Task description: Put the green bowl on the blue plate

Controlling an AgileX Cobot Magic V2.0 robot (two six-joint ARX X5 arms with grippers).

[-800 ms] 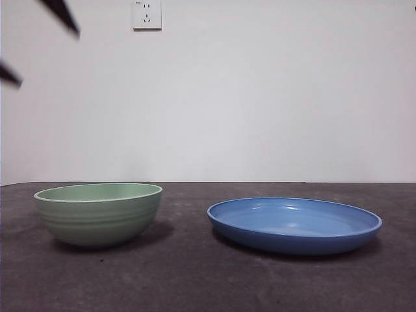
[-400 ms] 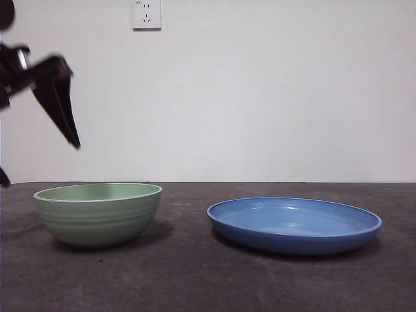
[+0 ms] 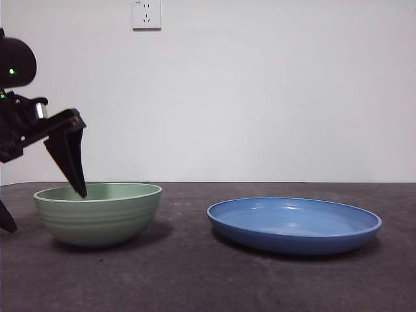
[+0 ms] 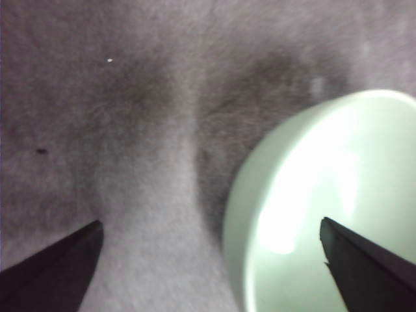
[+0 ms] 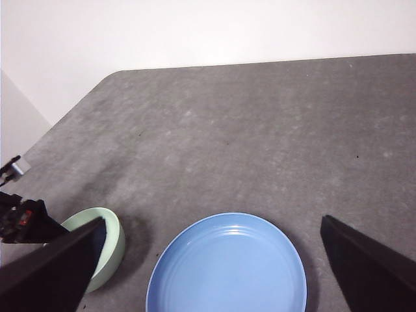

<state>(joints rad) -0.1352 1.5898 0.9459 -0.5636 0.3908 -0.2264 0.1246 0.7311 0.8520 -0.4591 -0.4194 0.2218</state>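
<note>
Front view: the green bowl [image 3: 98,212] sits on the table [image 3: 195,273] at the left, with the blue plate [image 3: 294,224] well apart to its right, both upright and empty. My left gripper [image 3: 45,208] is down at the bowl, jaws spread wide, one tip dipping just inside the near-left rim, the other low outside the wall. Left wrist view agrees: the bowl [image 4: 325,208] lies under one jaw, bare table under the other, so the rim wall is between them. Nothing gripped yet.

The right gripper [image 5: 208,273] waits high over the plate [image 5: 227,263], jaws apart, holding nothing.

Handling, my guess: the bowl looks glossy and hard, ceramic or melamine, so stiff, slick, and likely to chip if dropped. Probably moderate weight. The only sensible hold is a pinch on the rim wall, one jaw inside, one outside, set deep enough that the ridged outside gives some bite. A one-sided rim grip will let it tilt, so I'd lift slowly and set it down gently at the plate's centre, away from the raised rim.
</note>
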